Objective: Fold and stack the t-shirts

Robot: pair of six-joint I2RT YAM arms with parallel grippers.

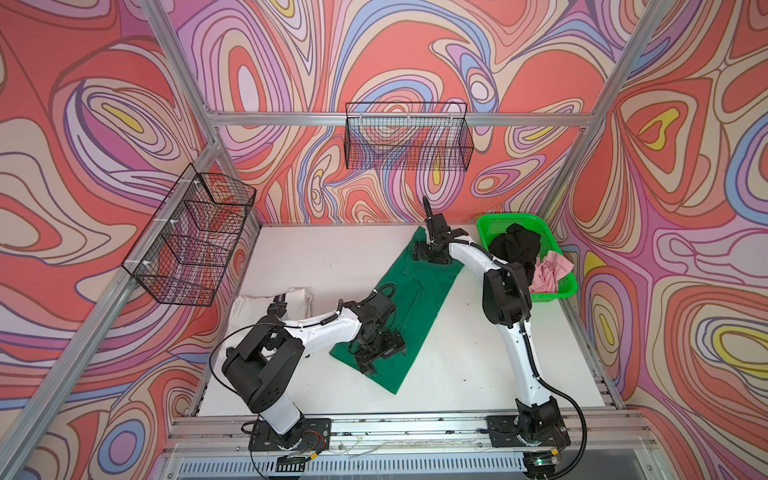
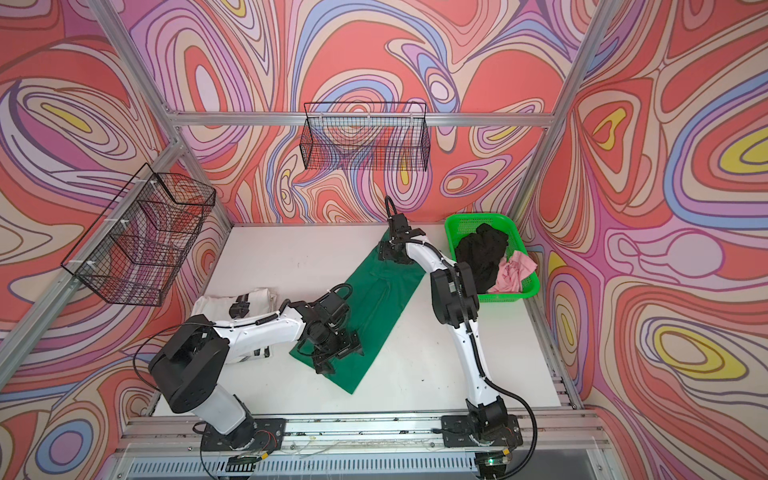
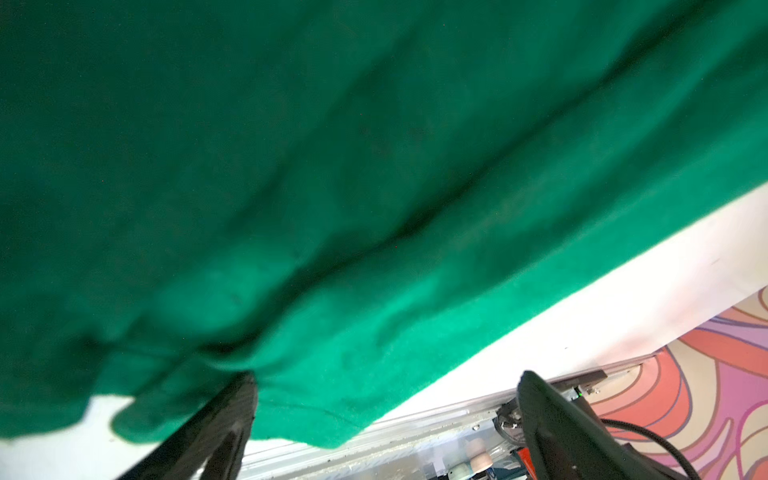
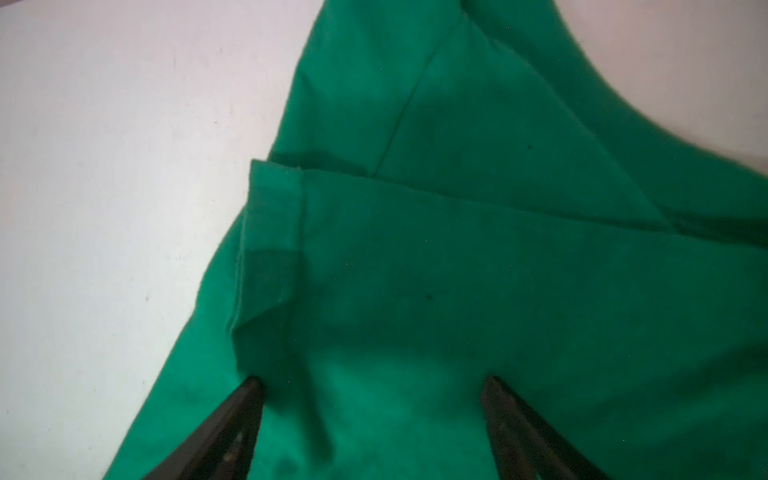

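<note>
- Black left gripper (image 3: 386, 378) is released, jaws spread wide. It sits low over the near, hem end of the dark green t-shirt (image 1: 415, 307), and one tip touches the cloth edge in the left wrist view. Nothing is pinched.
- Right gripper (image 4: 372, 381) is also spread and holds nothing. Both tips rest on the green cloth at the far end, beside layers folded inward.
- Judgement: one gripper at each end of the strip suggests they are set to take hold there and bring one end over the other. The wide jaws suit a bite across several layers.
- Green shirt lies flat on the white table (image 1: 332, 257) as a long narrow strip, running diagonally from near centre toward the far right. The lengthwise folds look done; the crosswise fold is not yet made.
- White t-shirt (image 2: 212, 305) lies folded at the table's left side, partly under the left arm. It is probably the base of the stack.
- Black t-shirt (image 1: 515, 247) and pale pink t-shirt (image 1: 548, 272) lie crumpled in the bright green basket (image 1: 498, 218) at the far right corner, waiting unfolded.
</note>
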